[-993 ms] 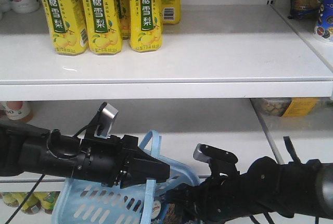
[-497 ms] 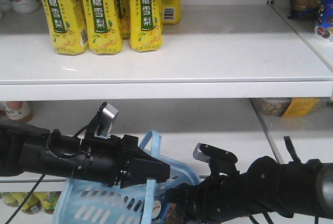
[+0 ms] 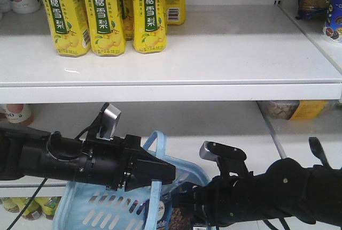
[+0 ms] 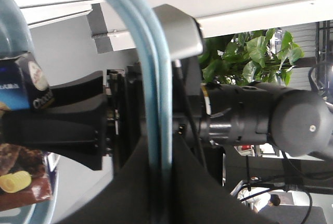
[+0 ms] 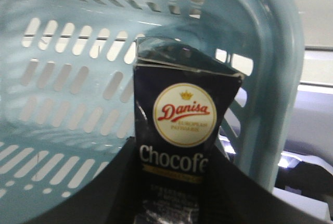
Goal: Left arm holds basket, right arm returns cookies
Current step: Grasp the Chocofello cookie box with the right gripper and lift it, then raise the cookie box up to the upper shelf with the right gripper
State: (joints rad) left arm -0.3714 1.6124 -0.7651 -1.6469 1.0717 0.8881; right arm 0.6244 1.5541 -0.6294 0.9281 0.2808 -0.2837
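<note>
The light blue basket (image 3: 93, 208) hangs at the bottom left of the front view. Its curved handle (image 4: 156, 78) runs between the jaws of my left gripper (image 4: 160, 174), which is shut on it. The left arm (image 3: 69, 160) reaches in from the left. The right arm (image 3: 267, 192) comes from the right and reaches into the basket (image 5: 67, 78). In the right wrist view my right gripper (image 5: 174, 182) is shut on the dark cookies box (image 5: 179, 120), which stands upright inside the basket. Only part of the box shows in the front view.
Several yellow drink bottles (image 3: 101, 13) stand at the back left of the white upper shelf (image 3: 224, 53). Its front edge (image 3: 171, 92) runs just above both arms. Packaged goods (image 3: 320, 0) sit on the neighbouring shelf at the right. More goods (image 3: 291, 109) lie on the lower shelf.
The right arm has shifted a little, its rear part moving right and slightly up. The cookies box's logo sits slightly higher in the basket. The left arm and handle barely moved.
</note>
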